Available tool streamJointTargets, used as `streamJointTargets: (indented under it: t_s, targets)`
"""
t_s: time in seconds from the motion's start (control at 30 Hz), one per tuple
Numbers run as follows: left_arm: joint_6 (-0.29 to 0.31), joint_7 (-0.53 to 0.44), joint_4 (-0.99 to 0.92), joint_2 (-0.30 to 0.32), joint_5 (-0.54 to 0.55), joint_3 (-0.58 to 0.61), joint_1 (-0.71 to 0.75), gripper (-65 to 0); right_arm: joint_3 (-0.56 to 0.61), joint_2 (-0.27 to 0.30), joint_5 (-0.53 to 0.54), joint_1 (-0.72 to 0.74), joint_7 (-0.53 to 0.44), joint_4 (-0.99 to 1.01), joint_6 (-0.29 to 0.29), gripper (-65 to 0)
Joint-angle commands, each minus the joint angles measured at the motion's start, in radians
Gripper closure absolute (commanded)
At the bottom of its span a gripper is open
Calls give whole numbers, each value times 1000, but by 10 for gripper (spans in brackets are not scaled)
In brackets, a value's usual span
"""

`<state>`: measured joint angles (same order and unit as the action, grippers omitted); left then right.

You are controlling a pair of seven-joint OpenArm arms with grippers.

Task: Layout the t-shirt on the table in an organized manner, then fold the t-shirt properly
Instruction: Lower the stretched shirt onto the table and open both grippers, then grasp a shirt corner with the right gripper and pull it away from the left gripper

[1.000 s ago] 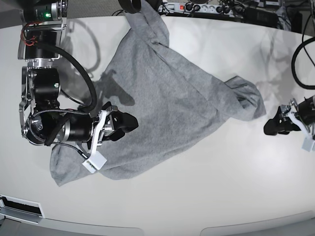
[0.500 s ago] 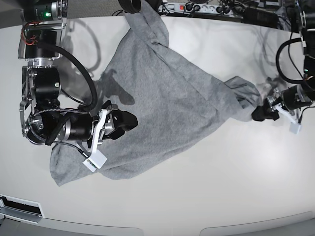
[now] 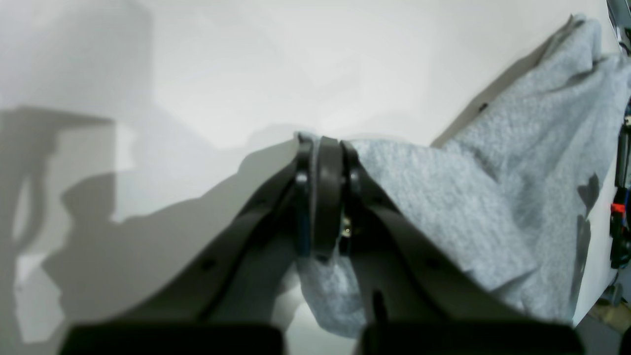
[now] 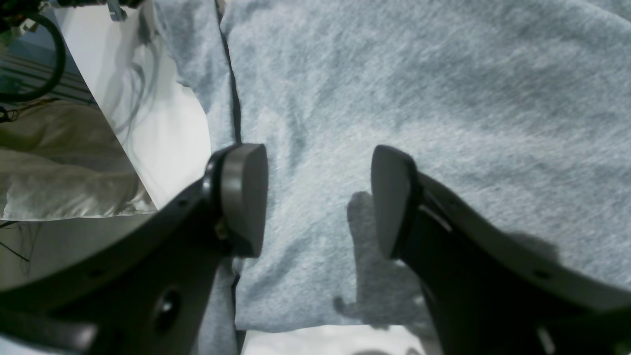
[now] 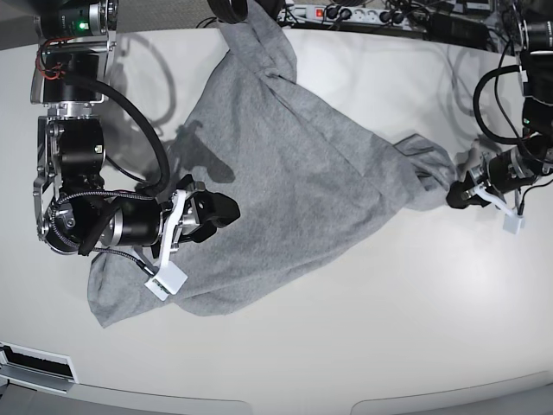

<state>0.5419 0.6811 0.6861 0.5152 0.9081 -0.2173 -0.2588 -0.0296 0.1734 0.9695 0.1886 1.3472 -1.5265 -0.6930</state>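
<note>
The heather-grey t-shirt (image 5: 285, 173) lies crumpled and slanted across the white table (image 5: 389, 328), one end hanging off the far edge. My left gripper (image 5: 456, 194) is at the shirt's bunched right corner. In the left wrist view its fingers (image 3: 320, 148) are pressed together, and a fold of the t-shirt (image 3: 443, 197) is pinched at their tips. My right gripper (image 5: 223, 210) hovers over the shirt's lower left part. Its jaws (image 4: 318, 197) are wide apart above the t-shirt (image 4: 394, 74) with nothing between them. No lettering shows.
A power strip (image 5: 346, 13) and cables run along the table's far edge. Black cables (image 5: 492, 95) loop at the right by the left arm. Pale crumpled material (image 4: 59, 172) lies beyond the table edge in the right wrist view.
My left gripper has travelled in from the right to the shirt's right corner and closed on the fabric. The right gripper has barely shifted and stays open.
</note>
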Motion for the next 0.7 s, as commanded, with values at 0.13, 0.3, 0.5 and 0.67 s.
streamJointTargets:
  t_s: [0.13, 0.3, 0.5, 0.67]
  targets:
    - [38, 29, 15, 39, 83, -9, -53, 0, -3, 8, 43, 64, -14, -38, -5, -220]
    - [156, 64, 15, 79, 166, -9, -93, 0, -25, 8, 181, 43, 49, -228, -5, -220]
    - [156, 137, 17, 101, 246, -8, -164, 0, -50, 16, 247, -130, 49, -445, -5, -222]
    - [156, 139, 17, 100, 263, -8, -177, 0, -50, 15, 184, -333, 49, -453, -5, -284]
